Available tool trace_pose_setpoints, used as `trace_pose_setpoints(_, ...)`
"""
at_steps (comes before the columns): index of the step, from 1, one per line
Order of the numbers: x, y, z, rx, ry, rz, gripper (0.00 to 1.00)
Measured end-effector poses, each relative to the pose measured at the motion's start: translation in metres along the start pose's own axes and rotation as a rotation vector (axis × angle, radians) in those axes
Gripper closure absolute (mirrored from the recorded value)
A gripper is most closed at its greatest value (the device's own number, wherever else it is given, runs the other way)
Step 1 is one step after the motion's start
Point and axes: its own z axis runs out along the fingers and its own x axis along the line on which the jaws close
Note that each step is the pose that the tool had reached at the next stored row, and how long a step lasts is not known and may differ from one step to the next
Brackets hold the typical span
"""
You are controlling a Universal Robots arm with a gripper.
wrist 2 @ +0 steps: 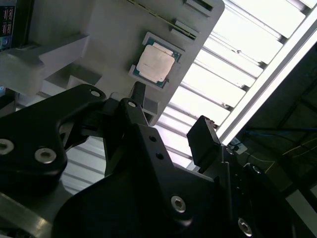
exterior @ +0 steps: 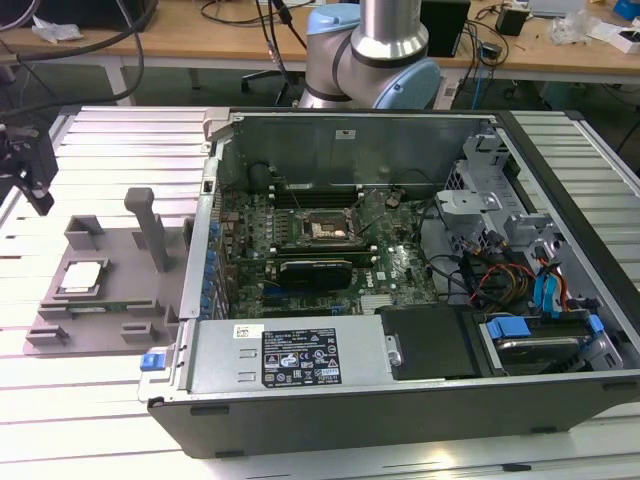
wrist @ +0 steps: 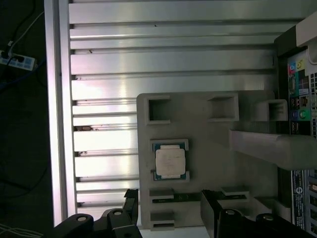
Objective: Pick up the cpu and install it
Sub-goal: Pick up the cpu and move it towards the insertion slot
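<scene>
Currently the small, flat, square cpu point(exterior: 82, 278) with its silvery-grey metal top lies flat in a shallow recess of the grey plastic tray point(exterior: 118, 262), which rests on the ribbed aluminium table point(exterior: 110, 150) at the exterior view's left. In both wrist views the cpu point(wrist: 170, 161) point(wrist 2: 156, 62) sits seated in that recess, with nothing touching it.

The black gripper point(wrist: 171, 210) hangs above the table near the tray. Its two fingers point(wrist: 131, 202) stand well apart with nothing between them. In the first wrist view the gap between them lines up roughly with the cpu, yet the tips stay clear of it. In the exterior view the gripper point(exterior: 30, 180) appears as a dark shape at the far left edge, beyond the tray's left side and raised off the table.

Just beside the tray, on the exterior view's right, stands the open black computer case point(exterior: 400, 400). Inside lies the green motherboard point(exterior: 400, 270), and the black square socket point(exterior: 325, 230) sits near its middle, well apart from the cpu. Behind the case's far wall rises the silver and pale blue robot arm point(exterior: 385, 40).
</scene>
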Motion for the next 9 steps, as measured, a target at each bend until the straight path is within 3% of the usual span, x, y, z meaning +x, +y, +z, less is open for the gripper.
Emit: trace_pose_setpoints(9,0.0001,0.0000,0.0035,0.0000,0.0000,0.000,0.38)
